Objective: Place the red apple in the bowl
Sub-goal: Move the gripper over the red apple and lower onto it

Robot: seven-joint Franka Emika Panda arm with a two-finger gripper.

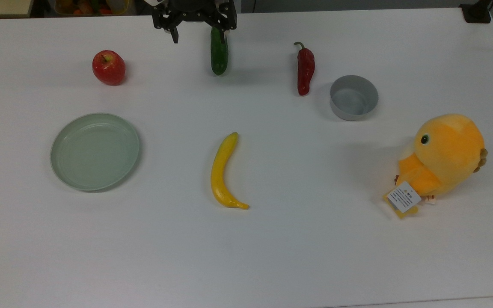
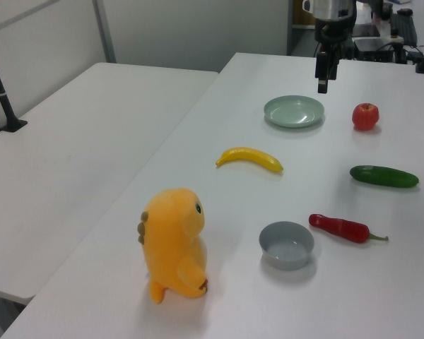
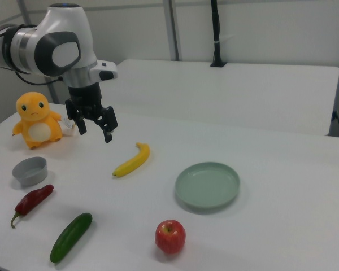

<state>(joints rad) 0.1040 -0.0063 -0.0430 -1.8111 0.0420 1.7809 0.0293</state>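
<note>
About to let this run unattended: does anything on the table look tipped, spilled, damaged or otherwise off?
Nothing stands out. The small glossy red apple sits stem up, the small round grey bowl stands upright and empty, and the open black claw hangs above the white table, holding nothing.

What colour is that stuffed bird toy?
The plush bird is orange-yellow with a paler belly, clearest in the right view.

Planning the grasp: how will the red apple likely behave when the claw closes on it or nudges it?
The red apple looks round and glossy, so it may slip between flat fingers. Standing alone on the smooth white table, it would probably roll if nudged. It looks firm, so it likely keeps its shape when squeezed.
</note>
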